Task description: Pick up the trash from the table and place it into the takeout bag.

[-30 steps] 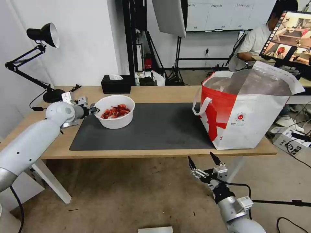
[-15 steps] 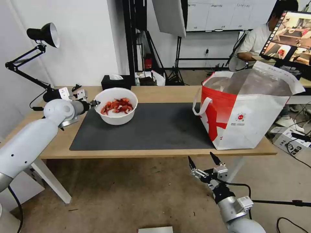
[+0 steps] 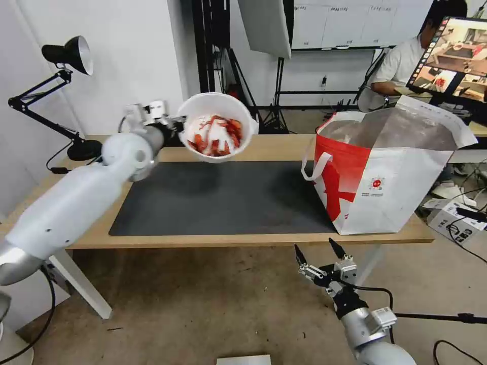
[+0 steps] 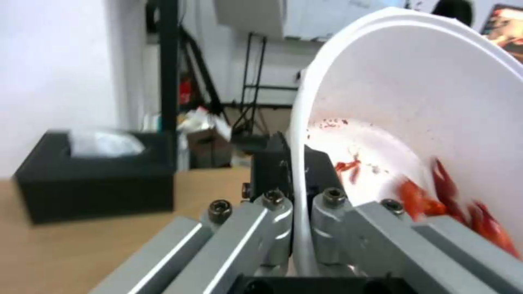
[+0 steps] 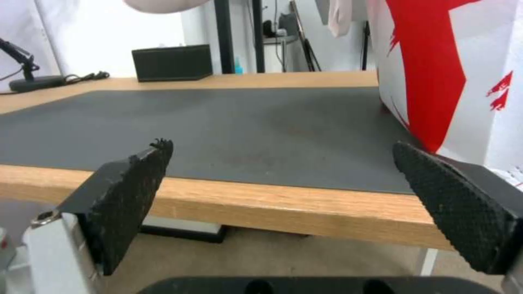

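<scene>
A: Counter [image 3: 243, 147] with mat [image 3: 223, 197]; bag [image 3: 385, 172] upright at its right end.
B: Bowl [image 3: 217, 126]?
A: In the air above the mat, tilted, left claw [image 3: 175, 123] clamped on its rim. Right claw [image 3: 318, 252] spread wide, below counter edge.

The bowl [image 3: 218, 126] is white, with red scraps [image 3: 215, 136] and red flecks inside. The takeout bag [image 3: 390, 172] is red and white, silver-lined, with a small round red logo [image 3: 376, 183]. The desk [image 3: 264, 147] is light wood under a dark grey mat [image 3: 228, 203]. The tissue box [image 4: 92, 179] is black.
</scene>
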You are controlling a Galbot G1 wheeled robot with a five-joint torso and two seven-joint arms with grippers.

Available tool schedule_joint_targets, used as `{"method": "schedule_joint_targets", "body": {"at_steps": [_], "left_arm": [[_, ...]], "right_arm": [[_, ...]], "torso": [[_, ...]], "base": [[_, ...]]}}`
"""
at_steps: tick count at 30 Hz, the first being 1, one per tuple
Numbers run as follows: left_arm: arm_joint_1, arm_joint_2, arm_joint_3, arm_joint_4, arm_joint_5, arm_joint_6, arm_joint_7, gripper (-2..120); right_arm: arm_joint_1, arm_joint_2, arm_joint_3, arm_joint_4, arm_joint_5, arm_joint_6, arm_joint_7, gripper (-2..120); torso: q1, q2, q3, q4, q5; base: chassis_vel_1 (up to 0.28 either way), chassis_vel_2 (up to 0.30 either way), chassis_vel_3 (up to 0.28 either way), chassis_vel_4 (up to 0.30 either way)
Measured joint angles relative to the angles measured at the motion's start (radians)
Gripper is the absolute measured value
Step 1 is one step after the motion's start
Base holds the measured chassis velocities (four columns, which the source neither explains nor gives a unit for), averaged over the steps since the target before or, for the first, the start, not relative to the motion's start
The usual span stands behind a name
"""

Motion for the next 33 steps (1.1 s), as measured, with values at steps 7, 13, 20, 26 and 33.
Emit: {"method": "schedule_joint_targets", "body": {"at_steps": [7,13,20,26,33], "left_arm": [[-0.063,-0.050,0.023,0.007,0.009,-0.013,-0.007,0],[-0.119,-0.101,0.026,0.026,-0.009,-0.015,-0.032,0],[-0.165,-0.174,0.025,0.042,-0.047,-0.018,-0.064,0],[-0.231,-0.318,0.044,0.088,-0.094,-0.021,-0.121,0],[-0.273,-0.458,0.098,0.136,-0.124,-0.025,-0.152,0]], "right_arm": [[0.000,0.000,0.000,0.000,0.000,0.000,0.000,100],[0.000,0.000,0.000,0.000,0.000,0.000,0.000,100],[0.000,0.000,0.000,0.000,0.000,0.000,0.000,100],[0.000,0.000,0.000,0.000,0.000,0.000,0.000,100],[0.000,0.000,0.000,0.000,0.000,0.000,0.000,100]], "torso": [[0.000,0.000,0.000,0.0000,0.0001],[0.000,0.000,0.000,0.0003,-0.0002],[0.000,0.000,0.000,0.0001,0.0000],[0.000,0.000,0.000,-0.0001,0.0003],[0.000,0.000,0.000,0.0001,0.0002]], "base": [[0.000,0.000,0.000,0.000],[0.000,0.000,0.000,0.000],[0.000,0.000,0.000,0.000],[0.000,0.000,0.000,0.000],[0.000,0.000,0.000,0.000]]}}
